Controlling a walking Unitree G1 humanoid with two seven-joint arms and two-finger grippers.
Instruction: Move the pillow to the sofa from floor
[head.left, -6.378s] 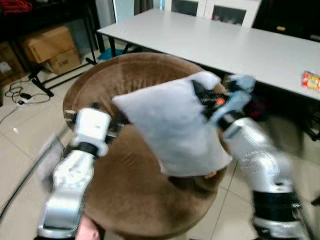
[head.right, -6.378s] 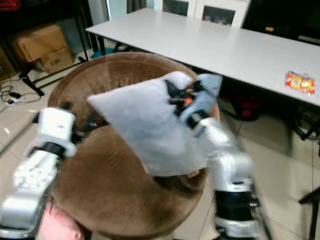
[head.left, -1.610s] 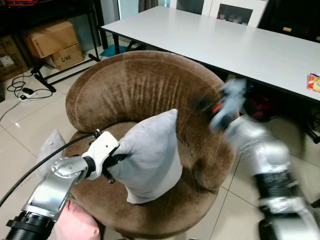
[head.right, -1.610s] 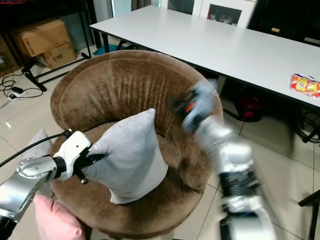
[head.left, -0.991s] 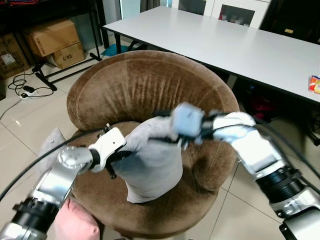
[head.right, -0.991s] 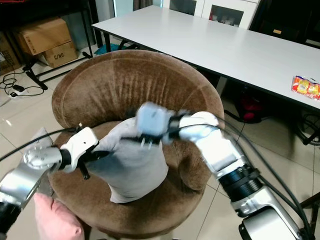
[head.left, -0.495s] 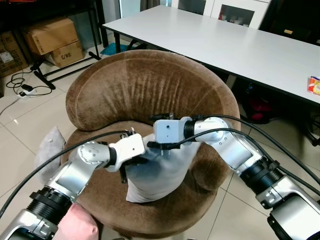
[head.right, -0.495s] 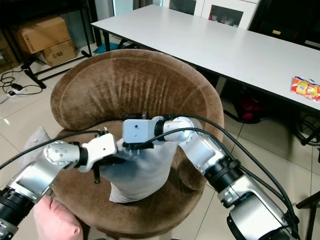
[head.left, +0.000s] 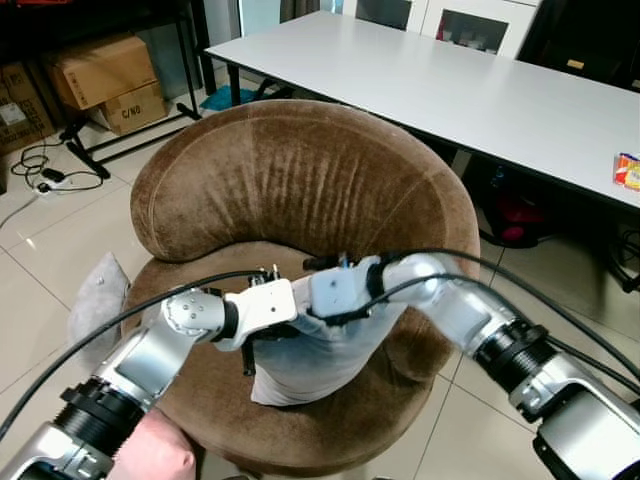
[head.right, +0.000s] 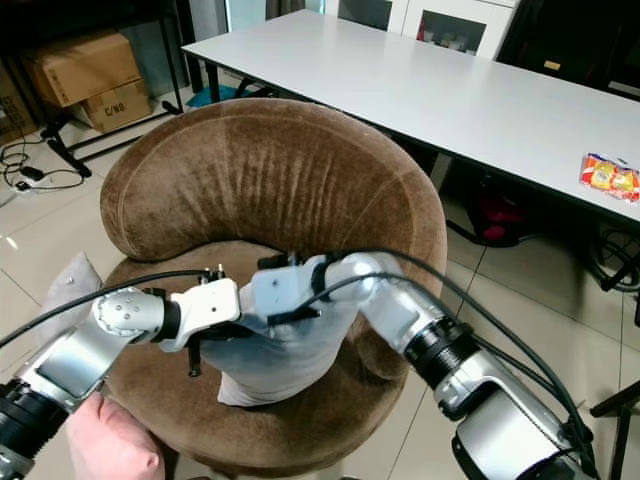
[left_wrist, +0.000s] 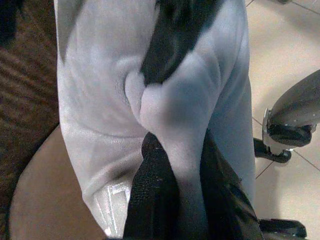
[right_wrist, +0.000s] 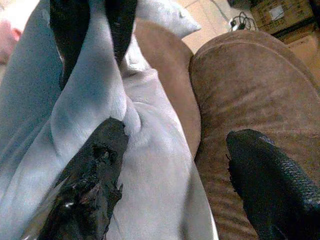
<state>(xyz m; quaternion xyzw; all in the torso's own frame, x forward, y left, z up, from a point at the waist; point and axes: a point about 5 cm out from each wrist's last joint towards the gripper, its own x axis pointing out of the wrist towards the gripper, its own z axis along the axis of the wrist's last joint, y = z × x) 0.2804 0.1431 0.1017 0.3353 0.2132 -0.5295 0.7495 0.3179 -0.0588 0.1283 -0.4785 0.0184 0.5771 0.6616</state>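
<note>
White table (head.left: 480, 90) runs along the far side. Brown round sofa (head.left: 300, 190) below me; grey pillow (head.left: 320, 350) stands on its seat, toward the front edge. My left gripper (left_wrist: 172, 165) is clamped on a fold of the pillow. My right gripper (right_wrist: 170, 165) is spread wide, one finger pressing the pillow, the other over the sofa's backrest. Second grey pillow (head.left: 97, 300) lies on the floor beside the sofa's left edge.

You have the round brown sofa (head.left: 300, 190) at frame centre, standing on the pale tiled floor (head.left: 60, 230), with the grey pillow (head.left: 320, 345) upright on its seat. A second grey pillow (head.left: 97, 300) lies on the tiles at lower left, against the sofa's base.
</note>
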